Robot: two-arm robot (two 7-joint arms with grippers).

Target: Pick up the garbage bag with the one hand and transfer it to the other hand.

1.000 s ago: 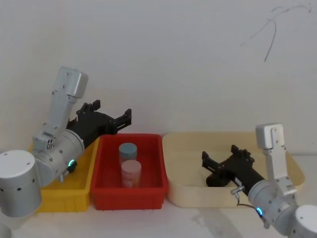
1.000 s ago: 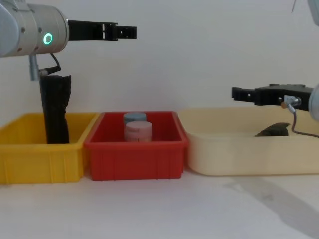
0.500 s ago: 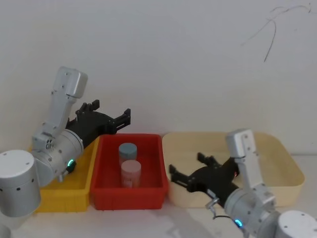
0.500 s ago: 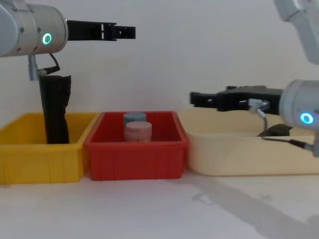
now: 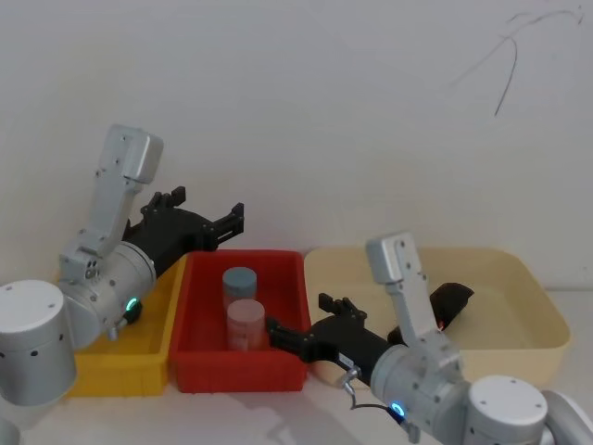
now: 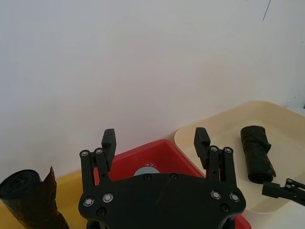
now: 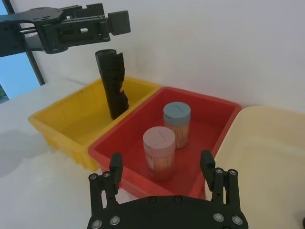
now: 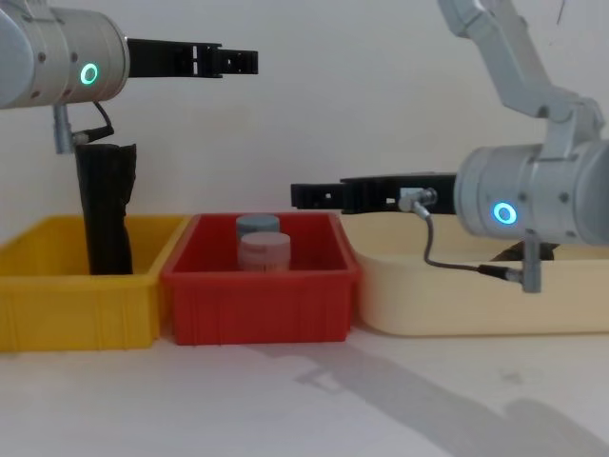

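From my head, my left pincer (image 5: 208,206) hangs raised over the back edge where the yellow bin (image 5: 139,366) meets the red bin (image 5: 199,366), its fingers spread apart and holding nothing. My right pincer (image 5: 298,315) sits low at the red bin's front right corner, fingers also apart and empty. A second black roll (image 5: 456,298) lies on its side in the cream bin (image 5: 528,278).

From my left wrist, my two fingers (image 6: 108,141) stand wide with bare wall between them. The garbage bag (image 6: 28,195) shows beside my palm, well clear of it.

From my right wrist, my pincer (image 7: 161,164) gapes over the red bin's near wall, facing the pink-lidded jar (image 7: 158,152) and the blue-lidded jar (image 7: 177,123). Beyond them the garbage bag stands upright in the yellow bin, leaning slightly, with my left pincer (image 7: 119,21) above it and not touching.

From my chest, the garbage bag rises well past the yellow bin's rim, under my left wrist. My right pincer (image 8: 304,195) reaches in level just above the red bin's rim. All three bins rest on the white tabletop (image 8: 285,400).
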